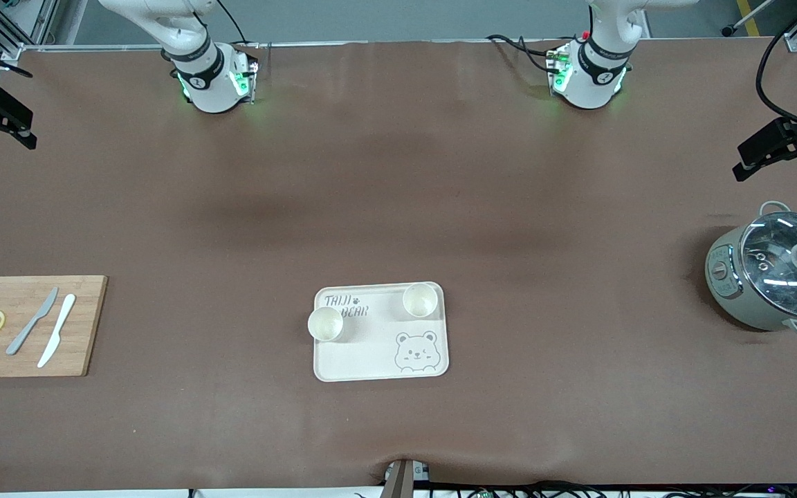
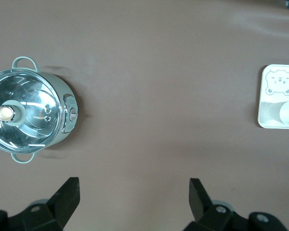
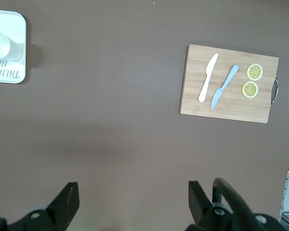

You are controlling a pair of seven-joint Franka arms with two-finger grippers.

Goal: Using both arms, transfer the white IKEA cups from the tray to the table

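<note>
Both small off-white handleless cups [image 1: 325,324] [image 1: 420,299] sit well apart from released left fingers [image 2: 67,195] and right fingers [image 3: 67,196]; toppling on the cream rectangular tray [image 1: 364,360] is risked by an off-centre pinch.

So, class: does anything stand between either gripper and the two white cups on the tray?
Nothing visible does. Both cups stand on the tray; only bare table separates it from the open left gripper and open right gripper.

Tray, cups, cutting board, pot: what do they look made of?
Tray: matte cream, likely plastic; printed grey bear.
Cups: matte off-white, plastic or ceramic, cannot tell.
Cutting board: bamboo or wood, visible grain.
Pot: pale grey body, reflective clear lid, probably glass.
</note>
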